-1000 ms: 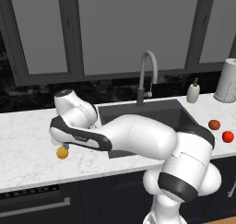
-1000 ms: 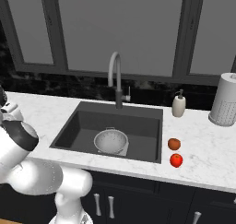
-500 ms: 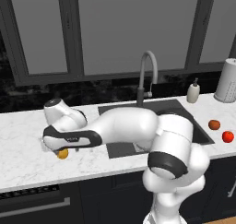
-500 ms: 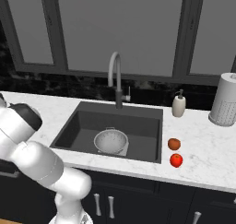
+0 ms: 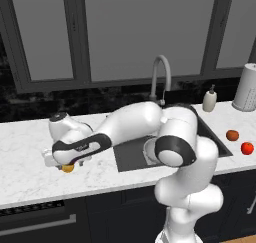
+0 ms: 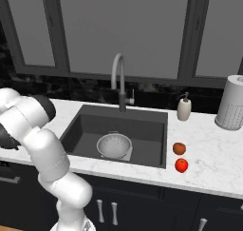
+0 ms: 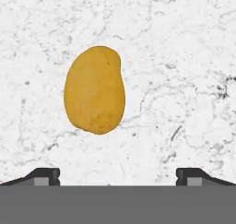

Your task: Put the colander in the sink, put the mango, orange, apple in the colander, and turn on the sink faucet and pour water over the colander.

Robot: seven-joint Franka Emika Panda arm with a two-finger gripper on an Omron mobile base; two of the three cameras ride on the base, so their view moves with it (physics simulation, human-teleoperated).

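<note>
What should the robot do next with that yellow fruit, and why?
Probably move the open pincer forward and a little left over the mango, then lower it and close. The mango lies alone on the white marble counter near the hand, nothing is held yet, and the colander already sits in the sink, waiting for fruit.

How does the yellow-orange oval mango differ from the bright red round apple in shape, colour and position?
The yellow-orange mango is an elongated oval, while the bright red apple is round. The mango looks matte and lies on the white marble counter left of the dark grey sink, near the open gripper. The apple is shiny and sits right of the sink, beside the dull reddish-orange round orange. Both fruits rest on the counter, outside the silver perforated colander.
</note>
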